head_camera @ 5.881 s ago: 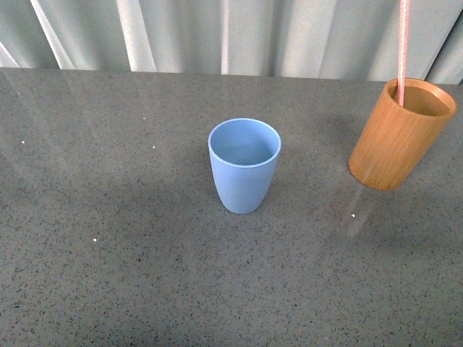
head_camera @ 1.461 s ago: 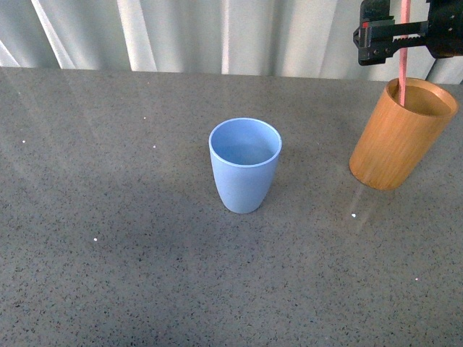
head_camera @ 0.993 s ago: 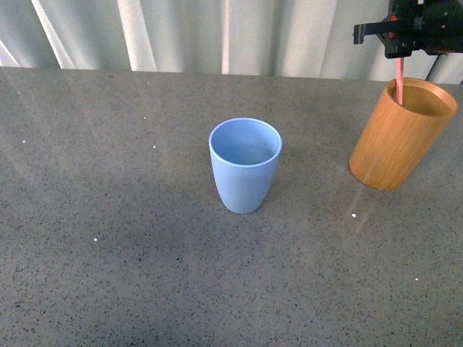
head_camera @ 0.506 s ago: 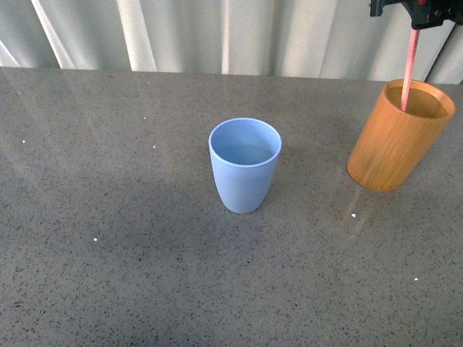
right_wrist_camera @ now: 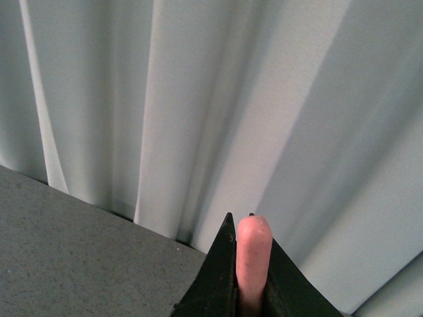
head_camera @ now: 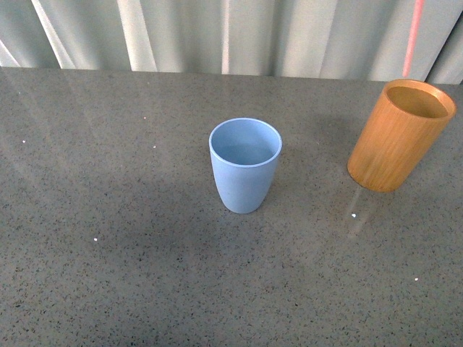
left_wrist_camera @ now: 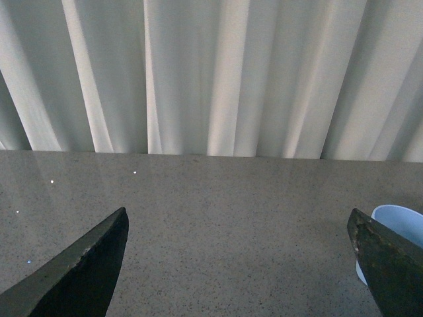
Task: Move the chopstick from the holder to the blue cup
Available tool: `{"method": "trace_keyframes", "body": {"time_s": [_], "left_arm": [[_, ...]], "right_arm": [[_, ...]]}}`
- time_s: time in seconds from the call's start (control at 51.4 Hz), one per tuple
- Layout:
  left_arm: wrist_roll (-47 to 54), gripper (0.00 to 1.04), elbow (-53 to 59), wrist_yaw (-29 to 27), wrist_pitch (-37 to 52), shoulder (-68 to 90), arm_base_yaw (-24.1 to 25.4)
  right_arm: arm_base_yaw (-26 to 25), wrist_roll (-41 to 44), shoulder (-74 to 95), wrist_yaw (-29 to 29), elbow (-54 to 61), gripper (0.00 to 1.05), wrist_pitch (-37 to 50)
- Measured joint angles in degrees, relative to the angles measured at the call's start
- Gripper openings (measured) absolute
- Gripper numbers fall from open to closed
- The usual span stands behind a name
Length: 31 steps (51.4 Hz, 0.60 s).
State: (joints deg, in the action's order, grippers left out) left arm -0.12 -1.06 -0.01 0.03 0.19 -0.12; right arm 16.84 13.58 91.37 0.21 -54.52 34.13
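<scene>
The light blue cup (head_camera: 244, 165) stands upright mid-table, empty. Right of it stands the orange-brown wooden holder (head_camera: 400, 134), with nothing showing inside it. The pale pink chopstick (head_camera: 414, 36) hangs nearly upright over the holder's far rim, and its lower tip reaches about rim level. In the right wrist view my right gripper (right_wrist_camera: 246, 228) is shut on the chopstick (right_wrist_camera: 253, 257), whose rounded end pokes out between the dark fingers. The front view shows neither gripper. My left gripper (left_wrist_camera: 238, 214) is open and holds nothing, with the blue cup (left_wrist_camera: 400, 224) beside one fingertip.
The grey speckled table (head_camera: 108, 238) stretches around the cup and the holder. Pale pleated curtains (head_camera: 217, 36) hang along its far edge.
My right gripper closed on the chopstick and rose out of the top of the front view. The chopstick came up out of the holder with it.
</scene>
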Motion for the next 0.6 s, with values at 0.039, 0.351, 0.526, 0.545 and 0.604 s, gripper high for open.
{"method": "trace_keyframes", "body": {"time_s": [0.039, 0.351, 0.526, 0.545, 0.604], "left_arm": [[0.0, 0.98, 0.0, 0.0, 0.0, 0.0, 0.0], [0.0, 0.98, 0.0, 0.0, 0.0, 0.0, 0.0], [0.0, 0.98, 0.0, 0.0, 0.0, 0.0, 0.0], [0.0, 0.98, 0.0, 0.0, 0.0, 0.0, 0.0], [0.0, 0.98, 0.0, 0.0, 0.0, 0.0, 0.0]], "right_arm": [[1.0, -0.1, -0.4, 0.3, -0.5, 0.02, -0.5], [9.4, -6.7, 0.0, 2.2, -2.9, 0.02, -2.4], [13.7, -11.7, 2.0, 3.7, -2.9, 0.02, -1.7], [13.9, -11.8, 2.1, 3.8, -2.9, 0.02, -1.7], [14.6, -12.7, 2.6, 4.3, -2.7, 0.02, -1.0]]}}
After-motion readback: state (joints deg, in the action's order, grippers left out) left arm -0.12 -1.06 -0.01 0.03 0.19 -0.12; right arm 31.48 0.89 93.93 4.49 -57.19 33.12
